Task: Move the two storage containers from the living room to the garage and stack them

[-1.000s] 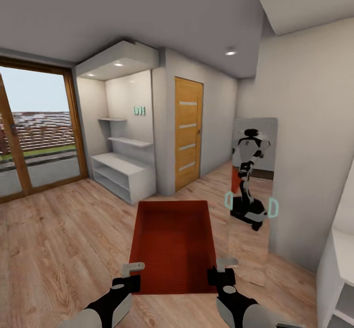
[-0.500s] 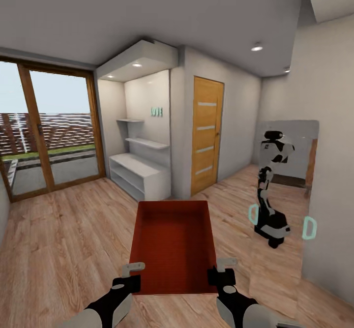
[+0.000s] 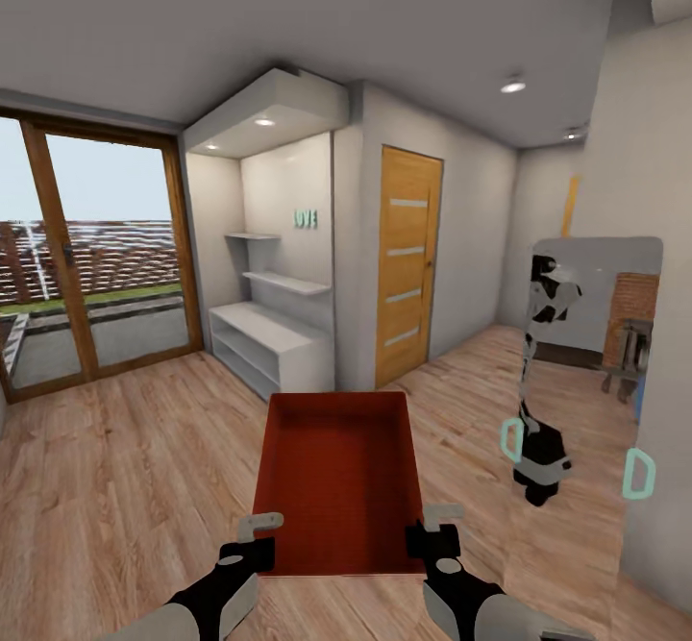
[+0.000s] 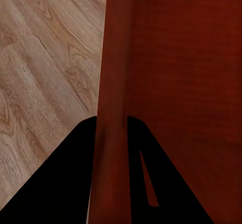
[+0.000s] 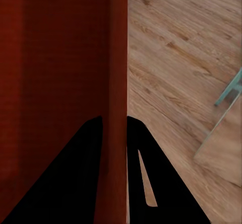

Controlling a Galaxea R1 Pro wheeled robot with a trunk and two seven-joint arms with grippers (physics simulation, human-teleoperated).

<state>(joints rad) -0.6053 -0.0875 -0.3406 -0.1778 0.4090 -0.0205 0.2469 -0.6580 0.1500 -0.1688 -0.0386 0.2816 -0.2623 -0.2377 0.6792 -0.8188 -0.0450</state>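
Between the two grippers, a red-orange storage container (image 3: pixel 338 482) rides level above the light wood plank flooring (image 3: pixel 115 468).

Each gripper pinches one long side wall near the closest corner: the left gripper (image 3: pixel 259 532) and the right gripper (image 3: pixel 432 523) both have one finger inside and one outside the wall, clamped on it. The two-sided hold likely keeps the open box flat and steady during travel. Beyond it stand white built-in shelves (image 3: pixel 269 333), a wood-panelled door (image 3: pixel 408 261) and wood-framed glass doors (image 3: pixel 91 257). A leaning mirror (image 3: pixel 577 401) reflects the robot. The surroundings suggest the garage is not yet reached.
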